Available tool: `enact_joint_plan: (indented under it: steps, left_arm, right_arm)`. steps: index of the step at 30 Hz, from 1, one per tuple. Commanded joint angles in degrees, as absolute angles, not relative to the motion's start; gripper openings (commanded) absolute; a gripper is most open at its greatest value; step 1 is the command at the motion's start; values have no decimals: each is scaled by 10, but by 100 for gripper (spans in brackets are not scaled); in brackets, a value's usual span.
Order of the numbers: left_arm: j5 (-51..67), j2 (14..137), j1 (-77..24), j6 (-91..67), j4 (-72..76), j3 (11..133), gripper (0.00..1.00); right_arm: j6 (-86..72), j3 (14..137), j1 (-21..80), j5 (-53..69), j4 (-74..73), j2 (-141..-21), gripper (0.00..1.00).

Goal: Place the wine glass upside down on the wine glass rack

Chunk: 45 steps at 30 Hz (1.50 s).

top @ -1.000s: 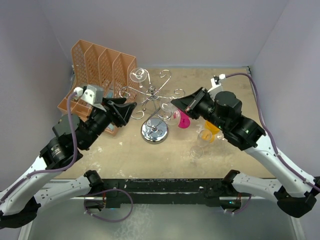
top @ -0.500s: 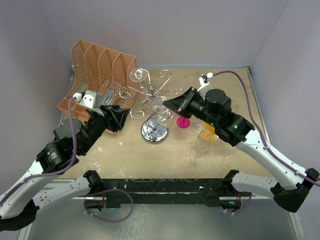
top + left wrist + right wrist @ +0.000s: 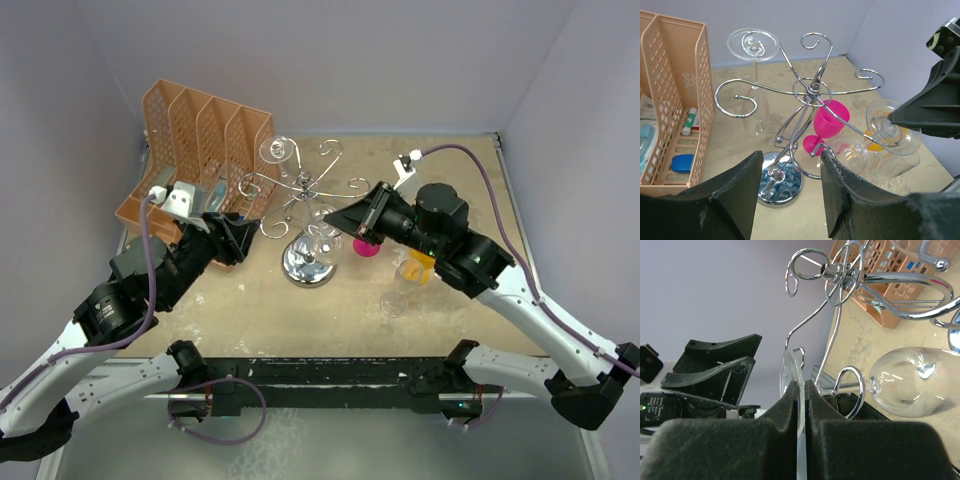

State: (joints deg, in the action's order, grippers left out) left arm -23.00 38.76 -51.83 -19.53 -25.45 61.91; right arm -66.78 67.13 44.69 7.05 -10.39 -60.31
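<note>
The chrome wine glass rack (image 3: 305,200) stands mid-table on its round base (image 3: 308,265). It also shows in the left wrist view (image 3: 812,87). My right gripper (image 3: 342,222) is shut on the foot disc of a clear wine glass (image 3: 912,382), pinching its rim between the fingers (image 3: 790,400). The glass is tilted, bowl low and towards the rack's base, with its stem at the end loop of a front rack arm (image 3: 847,385). In the left wrist view the glass (image 3: 892,127) hangs right of the post. My left gripper (image 3: 245,232) is open and empty, left of the rack.
Another clear glass (image 3: 277,152) hangs upside down on a back arm. A pink glass (image 3: 366,244), an orange one (image 3: 424,262) and a clear glass (image 3: 397,290) stand right of the rack. An orange file organizer (image 3: 195,135) stands at the back left.
My right gripper has carried the clear glass left and lower, in against the rack's front arm. My left gripper has pulled back a little from the rack.
</note>
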Motion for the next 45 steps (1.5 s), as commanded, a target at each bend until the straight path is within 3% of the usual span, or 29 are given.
enact_joint_plan:
  steps: [1, 14, 25, 34, 45]
  left_arm:
    - [-238, 387, -520, -199, -239, 617, 47]
    - [-232, 396, -520, -199, -249, 627, 47]
    - [-226, 399, -520, -200, -258, 640, 47]
    - [-227, 393, -520, -201, -265, 638, 47]
    - [-211, 394, -520, -204, -276, 650, 47]
  right_arm:
    - [-660, 675, 449, 82, -80, -573, 0]
    - [-656, 672, 449, -26, -133, -538, 0]
    - [-644, 666, 449, -39, -137, -557, 1]
    - [-648, 649, 449, -48, -135, -548, 29]
    - [-627, 650, 448, -81, -148, -527, 76]
